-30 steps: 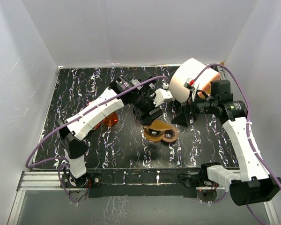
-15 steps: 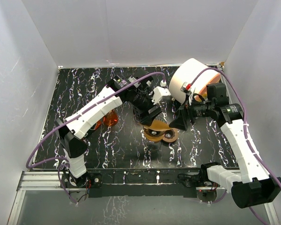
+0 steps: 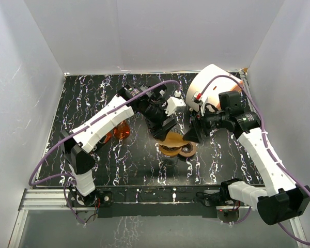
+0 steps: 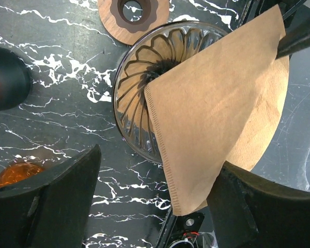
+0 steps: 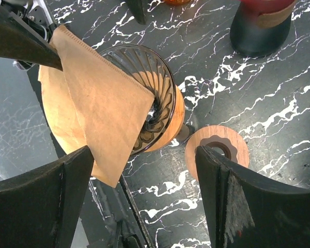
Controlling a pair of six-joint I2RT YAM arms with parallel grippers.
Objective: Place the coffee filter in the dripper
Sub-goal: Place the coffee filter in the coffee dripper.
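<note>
Hard to see much from above: just a scrap of the brown paper coffee filter [image 3: 171,138] peeking out between the left claw [image 3: 163,125] and the right claw [image 3: 192,134]. In the left wrist view, far side of the ribbed clear glass dripper [image 4: 137,88] hidden behind the paper, and the paper's bottom corner tucked behind a black finger [image 4: 258,206]. Same in the right wrist view: low edge cut off by a finger there too. Real touch between fingers and paper: cannot tell. Left claw spread wide, filter in the gap, not squeezed. Right claw spread wide too, at the paper's edge, above the dripper. Filter folded flat, leaning on the dripper's rim. Pointed tip down in the middle of the glass bowl; wide round edge out past the rim. Long way, tip to round edge: toward the right in the left wrist view, toward the left in the right wrist view. Round wooden ring [image 4: 133,15] flat on the black streaky table [image 4: 67,57], just beside the dripper.
</note>
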